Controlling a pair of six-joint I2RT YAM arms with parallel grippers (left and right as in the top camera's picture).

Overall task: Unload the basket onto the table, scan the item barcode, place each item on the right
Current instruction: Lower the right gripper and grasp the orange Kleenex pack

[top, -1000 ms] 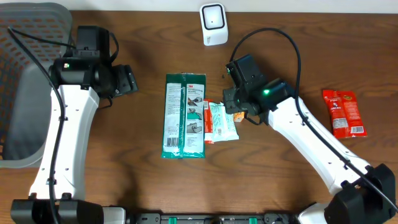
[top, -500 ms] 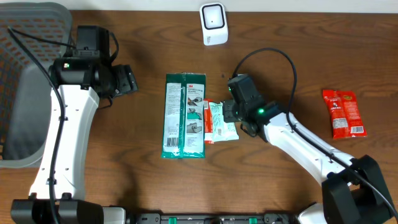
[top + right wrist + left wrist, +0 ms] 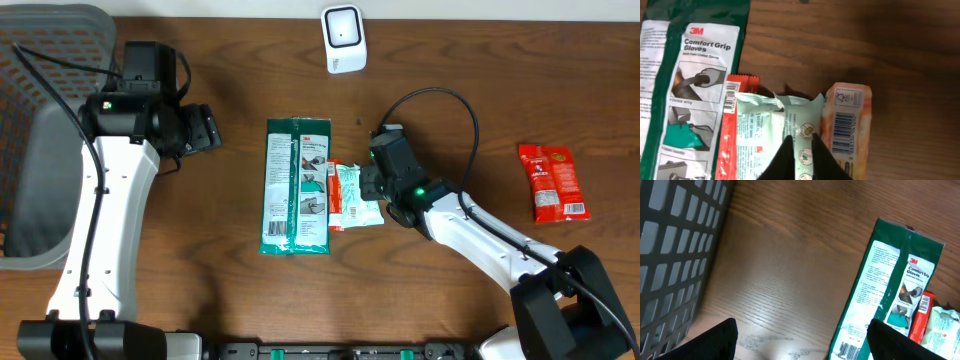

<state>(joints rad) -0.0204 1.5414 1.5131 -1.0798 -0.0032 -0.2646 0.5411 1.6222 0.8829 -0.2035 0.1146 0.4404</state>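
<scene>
Print legible on green glove packet (image 3: 687, 75): "3M", "Comfort Grip Gloves". Barcodes visible on orange packet (image 3: 847, 125), on red stick packet (image 3: 730, 125) and near lower edge of glove packet in left wrist view.

Task item: pale green pouch (image 3: 760, 140), flat at mid-worktop (image 3: 450, 90), between red stick packet and orange packet, well apart from white scanner (image 3: 343, 38) at far edge. Small print on it too fine to read.

Shut and empty above pale green pouch: right fingers (image 3: 782, 160). Released and spread wide over bare wood beside grey basket (image 3: 670, 255): left fingers (image 3: 715, 340). Apart at right edge: red sachet (image 3: 553, 181).

Change from one second earlier: right wrist lower and closer to pouch, cable loop shifted with it. Left arm and all packets as before.
</scene>
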